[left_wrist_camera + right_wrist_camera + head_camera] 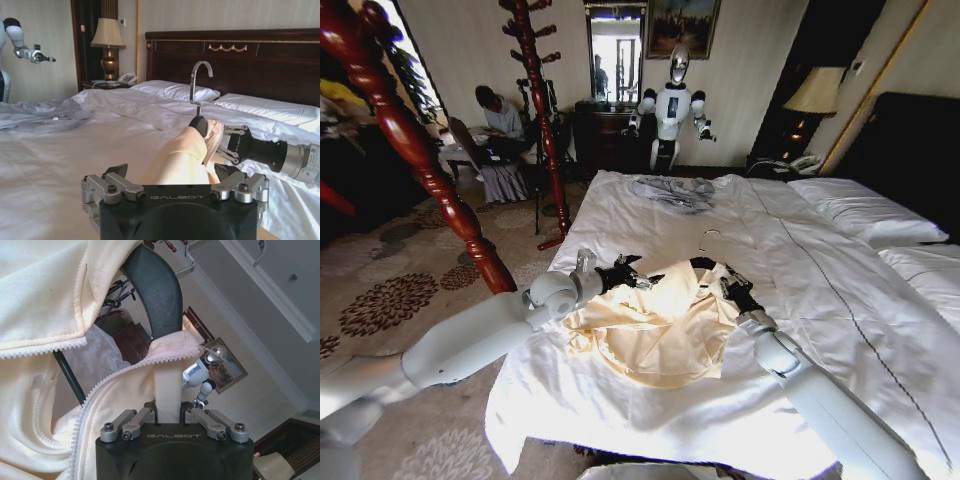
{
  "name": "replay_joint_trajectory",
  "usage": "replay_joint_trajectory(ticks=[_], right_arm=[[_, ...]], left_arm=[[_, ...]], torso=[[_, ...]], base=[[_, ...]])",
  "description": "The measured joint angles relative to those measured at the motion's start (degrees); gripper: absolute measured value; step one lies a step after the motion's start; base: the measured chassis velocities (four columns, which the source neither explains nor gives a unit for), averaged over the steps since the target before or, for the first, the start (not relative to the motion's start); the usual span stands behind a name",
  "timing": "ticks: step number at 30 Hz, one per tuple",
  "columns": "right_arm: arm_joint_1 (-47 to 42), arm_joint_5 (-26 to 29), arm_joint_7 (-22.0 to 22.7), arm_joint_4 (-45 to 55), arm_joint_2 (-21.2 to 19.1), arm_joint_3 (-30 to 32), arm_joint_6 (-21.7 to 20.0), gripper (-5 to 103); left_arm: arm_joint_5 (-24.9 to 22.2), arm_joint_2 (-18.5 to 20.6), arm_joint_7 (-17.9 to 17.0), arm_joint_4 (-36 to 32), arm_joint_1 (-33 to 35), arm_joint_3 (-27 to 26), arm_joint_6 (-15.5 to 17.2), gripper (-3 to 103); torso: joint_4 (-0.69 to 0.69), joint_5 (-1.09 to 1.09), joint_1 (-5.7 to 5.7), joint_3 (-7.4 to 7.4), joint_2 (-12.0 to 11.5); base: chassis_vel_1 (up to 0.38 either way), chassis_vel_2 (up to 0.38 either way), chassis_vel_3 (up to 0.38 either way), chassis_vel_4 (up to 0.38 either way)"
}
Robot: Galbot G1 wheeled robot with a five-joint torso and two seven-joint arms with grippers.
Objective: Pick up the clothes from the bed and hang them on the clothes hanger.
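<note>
Both arms reach over the bed (pixel 650 410). Right gripper (pixel 171 416) is clamped on the cream shirt (pixel 655 335) by its collar, with the hanger (pixel 199 95) poking up through the neck. Left gripper (pixel 172 180) sits released, hovering above the shirt's near side.

Daylight enters from the tall bright window (pixel 617 55) at the far wall; you get blown-out glare there. The wide bed with plain white sheets (pixel 840 300) reads bright, near overexposed on its upper folds, while the dark wooden headboard (pixel 240 55) and room corners sink into shadow. The shaded table lamp (pixel 106 45) adds a weak warm glow. Your head view bows straight lines at its edges. In the right wrist view, the near pale cream fabric (pixel 40 295) looks soft.
</note>
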Motion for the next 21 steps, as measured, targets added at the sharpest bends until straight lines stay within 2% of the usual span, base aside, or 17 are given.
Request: replay_joint_trajectory(ticks=[5,8,17,21], right_arm=[[-0.03,-0.7,-0.01,0.19,0.06,0.11,0.82,20],[-0.82,-1.93,-0.02,0.44,0.13,0.63,2.04,20],[-1.13,-4.61,-0.43,0.49,0.78,1.12,3.42,20],[-0.87,-5.53,-0.67,0.2,0.67,1.17,4.14,20]], left_arm=[[0.08,0.76,2.35,0.55,-1.16,1.33,-0.02,99],[3.01,1.16,4.32,1.94,-2.65,3.78,-0.41,98],[5.71,0.24,5.83,4.54,-6.46,9.01,-1.07,93],[8.49,-0.22,6.16,5.39,-7.43,10.23,-1.65,84]], torso=[[0.01,0.0,0.0,0.0,0.0],[0.01,0.0,0.0,0.0,0.0],[0.01,0.0,0.0,0.0,0.0],[0.0,0.01,0.0,0.0,0.0]], base=[[0.0,0.0,0.0,0.0],[0.0,0.0,0.0,0.0],[0.0,0.0,0.0,0.0],[0.0,0.0,0.0,0.0]])
